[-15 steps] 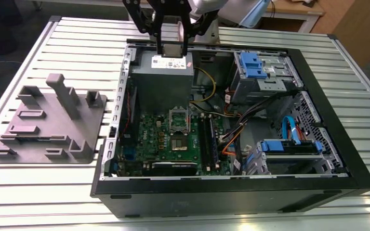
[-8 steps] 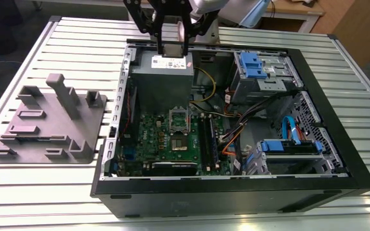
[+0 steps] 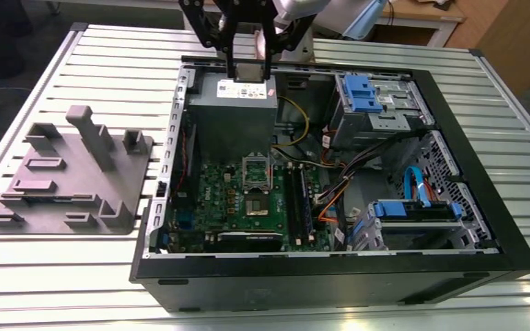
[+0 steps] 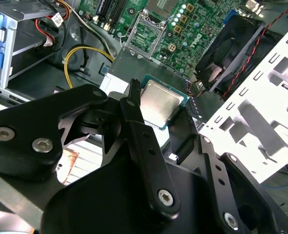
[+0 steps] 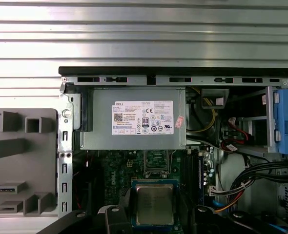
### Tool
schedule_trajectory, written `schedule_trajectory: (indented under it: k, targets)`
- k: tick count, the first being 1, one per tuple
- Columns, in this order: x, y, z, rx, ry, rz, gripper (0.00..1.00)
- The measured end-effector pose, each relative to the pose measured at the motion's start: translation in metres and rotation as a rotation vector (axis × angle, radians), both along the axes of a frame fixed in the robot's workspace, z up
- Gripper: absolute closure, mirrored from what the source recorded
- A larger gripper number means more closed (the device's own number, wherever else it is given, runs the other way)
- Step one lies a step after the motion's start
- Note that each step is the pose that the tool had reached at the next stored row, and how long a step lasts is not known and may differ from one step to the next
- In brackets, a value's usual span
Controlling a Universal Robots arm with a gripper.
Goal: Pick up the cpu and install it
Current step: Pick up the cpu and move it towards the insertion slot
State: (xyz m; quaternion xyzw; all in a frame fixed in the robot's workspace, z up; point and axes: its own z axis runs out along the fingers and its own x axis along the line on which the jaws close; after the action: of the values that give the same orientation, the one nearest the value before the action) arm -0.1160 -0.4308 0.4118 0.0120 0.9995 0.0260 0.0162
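Observation:
The cpu (image 5: 154,204) is a small square chip with a silver-grey top and green edge. It sits between the black fingers (image 5: 113,214) of my gripper (image 5: 154,217), which is shut on it. In the second wrist view the cpu (image 4: 159,101) hangs in the air above the grey power supply, held by the gripper (image 4: 159,112). In the exterior view my gripper (image 3: 248,72) hovers over the back of the open computer case, above the power supply (image 3: 232,103). The open metal-framed socket (image 3: 256,187) lies further forward on the green motherboard (image 3: 214,200), apart from the gripper.
The black computer case (image 3: 486,207) lies open on a slatted metal table (image 3: 81,276). A grey plastic fixture (image 3: 72,172) with upright posts stands at the exterior view's left. Blue drive bays (image 3: 366,93), cables (image 3: 339,186) and a fan (image 4: 227,53) crowd the case.

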Motion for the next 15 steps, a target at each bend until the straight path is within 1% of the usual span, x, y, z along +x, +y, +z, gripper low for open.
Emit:
schedule_trajectory:
  k: [6,15]
  targets:
    - [0.0043,0.0000,0.0000,0.0000,0.0001,0.000,0.53]
    - [0.0161,0.0000,0.0000,0.0000,0.0000,0.000,0.53]
